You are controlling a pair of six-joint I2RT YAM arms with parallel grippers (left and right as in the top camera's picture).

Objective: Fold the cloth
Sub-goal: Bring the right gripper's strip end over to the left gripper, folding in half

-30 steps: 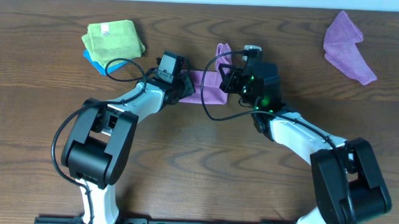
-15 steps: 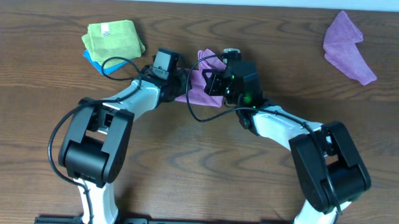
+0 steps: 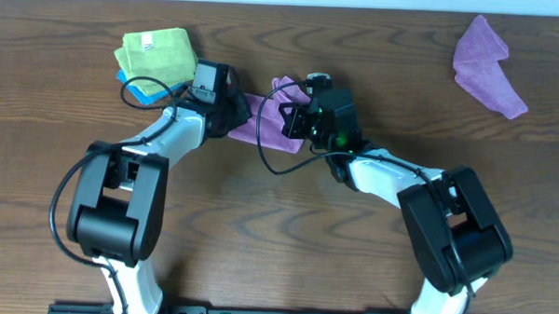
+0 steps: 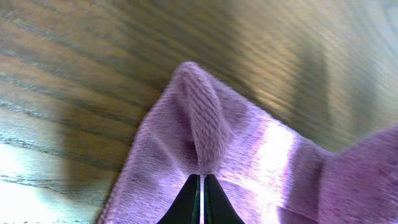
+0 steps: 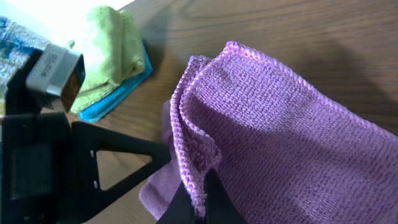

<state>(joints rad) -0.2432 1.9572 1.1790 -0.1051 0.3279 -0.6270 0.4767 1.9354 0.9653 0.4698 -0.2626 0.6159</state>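
Because a fold needs one edge lifted and carried over the rest, we are gripping the cloth (image 3: pixel 271 129) with both arms at once, at the back middle of the table (image 3: pixel 286 241). It is lying partly bunched there, just right of the lime-green cloth (image 3: pixel 157 52) and well apart from the lavender cloth (image 3: pixel 488 66) in the far corner.

With the left gripper (image 4: pixel 201 183) we are pinching a raised ridge of fabric. Its fingers are pressed together with the pleat standing up just beyond the tips, and the rest of the cloth is spreading flat on the wood to either side. We are judging this to be the pull that is drawing the sheet to the left.

With the right gripper (image 5: pixel 198 190) we are clamping the hemmed edge where two layers are already doubled. The stitched border is running up from between the fingertips, and the body of the cloth is draping away to the right. The two grippers are sitting close together over the cloth, so we are reckoning the fold to be under way, not yet laid flat.
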